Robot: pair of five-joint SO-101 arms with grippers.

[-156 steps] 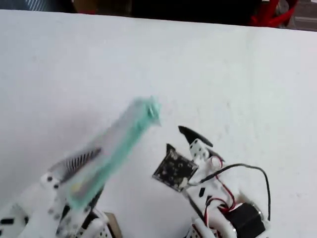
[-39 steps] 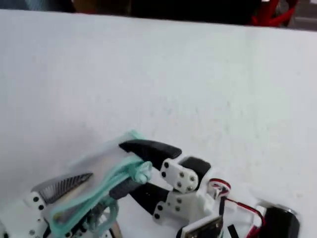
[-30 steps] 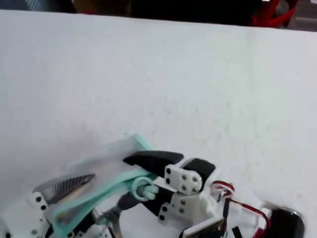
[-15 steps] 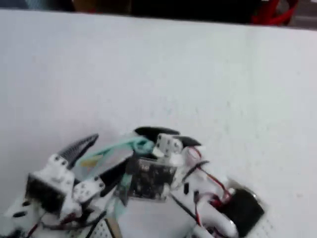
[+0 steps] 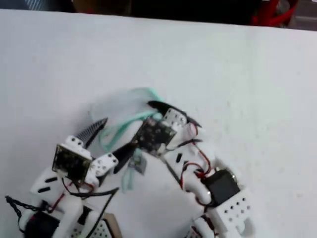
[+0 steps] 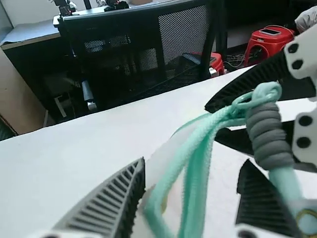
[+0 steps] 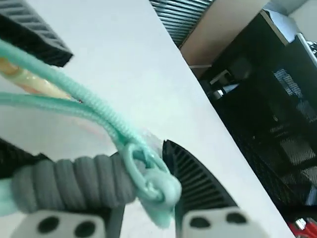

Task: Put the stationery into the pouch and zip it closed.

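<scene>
A clear pouch (image 5: 121,106) with a mint zipper (image 5: 119,130) lies tilted between the two arms near the table's front. My left gripper (image 5: 110,139) has its ribbed fingers (image 6: 111,206) on either side of the pouch's near end, and yellow stationery shows faintly inside. My right gripper (image 5: 151,111) is shut on the grey wrapped zipper pull (image 7: 74,188), which is tied to a mint loop (image 7: 153,181). In the left wrist view the right arm's black fingers (image 6: 237,96) close on that pull (image 6: 265,136) at the pouch's far end.
The white table (image 5: 223,74) stretches wide behind and to both sides of the arms. A tan block (image 5: 113,227) sits at the front edge by the left arm's base. Dark furniture and a red object (image 5: 270,15) stand beyond the far edge.
Both grippers and the pouch have moved farther onto the table. The right gripper, which was closing in on the mint loop a second ago, now holds the pull.
</scene>
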